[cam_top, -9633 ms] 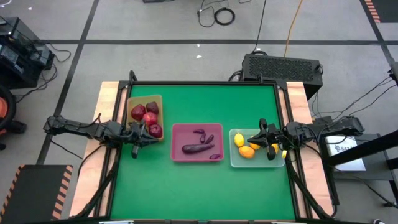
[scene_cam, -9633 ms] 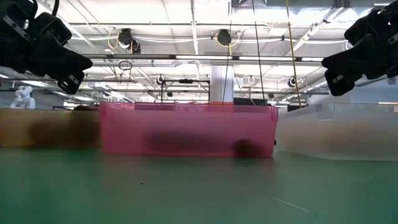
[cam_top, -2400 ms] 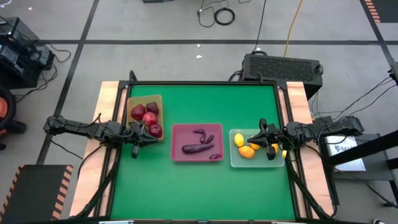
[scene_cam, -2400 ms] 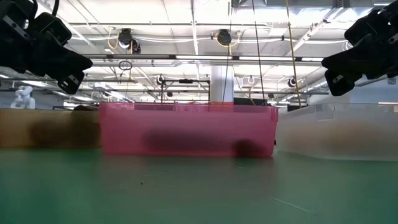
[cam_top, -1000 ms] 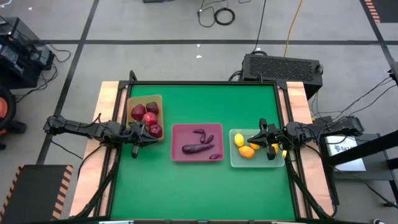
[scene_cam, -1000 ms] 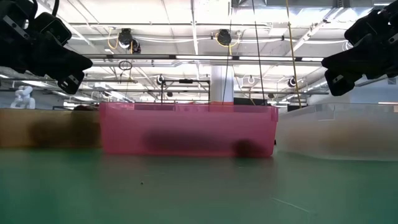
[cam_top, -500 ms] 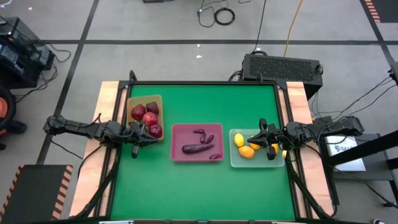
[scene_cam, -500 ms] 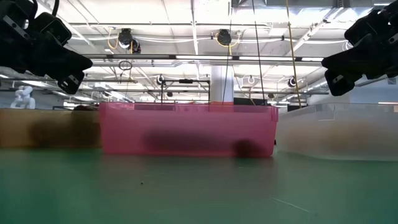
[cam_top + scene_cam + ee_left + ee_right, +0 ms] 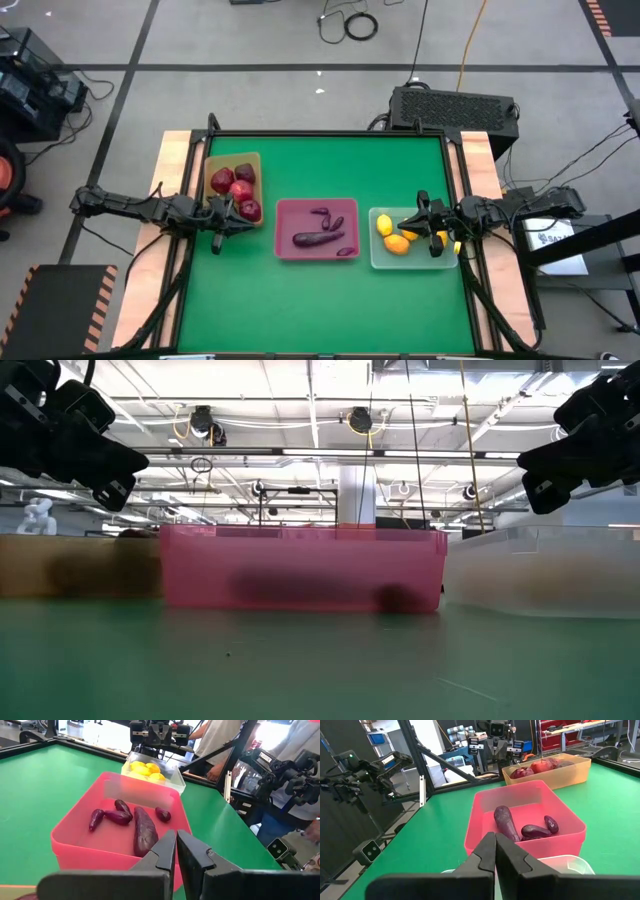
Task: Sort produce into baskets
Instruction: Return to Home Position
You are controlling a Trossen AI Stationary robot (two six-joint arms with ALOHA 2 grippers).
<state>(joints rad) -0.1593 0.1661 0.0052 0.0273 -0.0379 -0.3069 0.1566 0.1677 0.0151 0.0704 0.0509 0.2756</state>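
Three trays stand in a row on the green table. The tan tray at the left holds several dark-red apples. The pink tray in the middle holds several purple eggplants. The clear tray at the right holds several yellow lemons. My left gripper is shut and empty over the tan tray's near right corner. My right gripper is shut and empty over the clear tray.
Bare green table lies in front of and behind the trays. Wooden side rails run along both table edges. A black box sits beyond the far right corner. People stand in the room beyond the table in the left wrist view.
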